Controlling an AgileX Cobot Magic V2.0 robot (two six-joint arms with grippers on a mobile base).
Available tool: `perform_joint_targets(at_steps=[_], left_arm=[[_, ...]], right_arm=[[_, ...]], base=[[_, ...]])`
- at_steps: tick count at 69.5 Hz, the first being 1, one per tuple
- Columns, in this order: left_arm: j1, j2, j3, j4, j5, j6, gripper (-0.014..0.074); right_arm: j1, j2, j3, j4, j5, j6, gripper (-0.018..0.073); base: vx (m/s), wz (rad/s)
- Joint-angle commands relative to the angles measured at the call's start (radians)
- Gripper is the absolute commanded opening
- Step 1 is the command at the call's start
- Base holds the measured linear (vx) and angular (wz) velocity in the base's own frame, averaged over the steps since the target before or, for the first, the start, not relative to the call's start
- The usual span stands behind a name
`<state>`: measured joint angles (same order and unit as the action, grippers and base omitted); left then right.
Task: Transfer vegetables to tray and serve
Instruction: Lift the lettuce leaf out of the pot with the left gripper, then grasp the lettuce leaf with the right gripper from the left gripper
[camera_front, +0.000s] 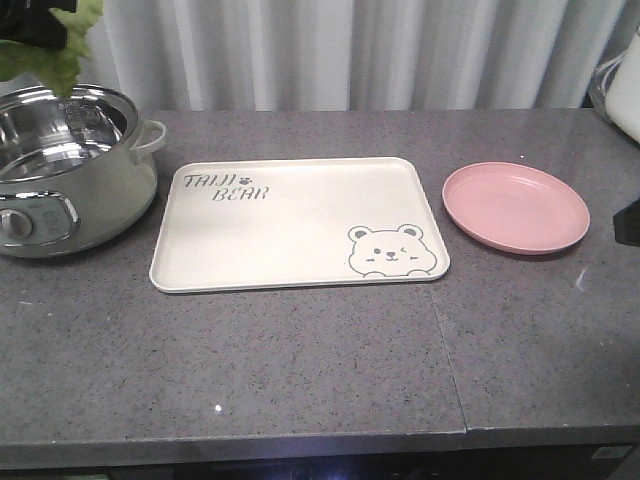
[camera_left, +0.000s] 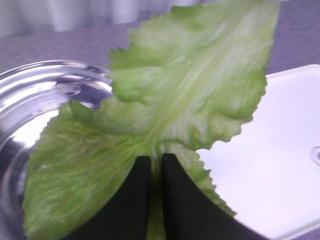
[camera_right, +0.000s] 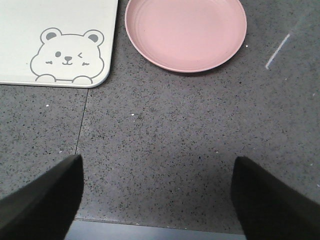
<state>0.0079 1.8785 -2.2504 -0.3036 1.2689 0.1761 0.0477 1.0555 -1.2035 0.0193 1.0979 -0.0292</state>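
My left gripper (camera_left: 156, 162) is shut on the stem end of the green lettuce leaf (camera_left: 175, 100), which hangs above the steel pot (camera_left: 45, 95), with the tray's edge (camera_left: 280, 150) to the right. In the front view the leaf (camera_front: 65, 45) shows at the top left corner over the pot (camera_front: 70, 170). The cream tray (camera_front: 290, 235) with "TAIJI BEAR" lettering lies bare in the middle of the counter. My right gripper (camera_right: 157, 172) is open and empty above the counter's front edge, near the tray's bear corner (camera_right: 65, 55).
A round pink plate (camera_front: 515, 205) sits right of the tray and shows in the right wrist view (camera_right: 185, 32). A white appliance (camera_front: 625, 95) stands at the far right. The grey counter's front edge (camera_front: 300, 440) runs along the bottom.
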Motion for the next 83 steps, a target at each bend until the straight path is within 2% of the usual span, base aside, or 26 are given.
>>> perform_joint_targets(at_steps=[1, 29, 40, 46, 56, 59, 67, 75, 83], left_arm=[[-0.065, -0.064, -0.027, -0.077, -0.009, 0.012, -0.0008], [-0.379, -0.065, -0.023, -0.077, -0.009, 0.045, -0.0008], [-0.473, -0.065, 0.017, -0.077, -0.009, 0.09, -0.0008], [-0.504, -0.065, 0.052, -0.077, -0.009, 0.114, -0.0008], [-0.529, -0.065, 0.071, -0.077, -0.009, 0.124, -0.0008], [-0.532, -0.065, 0.071, -0.077, -0.009, 0.125, -0.0008], [-0.532, -0.065, 0.071, -0.09, -0.009, 0.126, -0.0008], [-0.532, -0.065, 0.071, -0.092, -0.009, 0.126, -0.0008], [-0.532, -0.065, 0.071, -0.092, -0.009, 0.126, -0.0008]], right_arm=[[0.001, -0.01, -0.033, 0.005, -0.055, -0.006, 0.0575], [0.001, -0.01, -0.033, 0.046, -0.061, -0.006, 0.0575], [0.001, -0.01, -0.033, 0.048, -0.065, -0.006, 0.0575], [0.001, -0.01, -0.033, 0.093, -0.09, -0.005, 0.0575], [0.001, -0.01, -0.033, 0.261, -0.22, -0.042, 0.0575], [0.001, -0.007, -0.033, 0.353, -0.272, -0.084, 0.0575], [0.001, 0.021, -0.033, 0.588, -0.355, -0.241, 0.0575], [0.001, 0.077, -0.034, 0.849, -0.359, -0.43, 0.0575], [0.001, 0.142, -0.052, 1.058, -0.361, -0.582, 0.0575]], base=[[0.0, 0.0], [0.0, 0.0], [0.0, 0.0], [0.0, 0.0], [0.0, 0.0], [0.0, 0.0], [0.0, 0.0], [0.0, 0.0], [0.0, 0.0]])
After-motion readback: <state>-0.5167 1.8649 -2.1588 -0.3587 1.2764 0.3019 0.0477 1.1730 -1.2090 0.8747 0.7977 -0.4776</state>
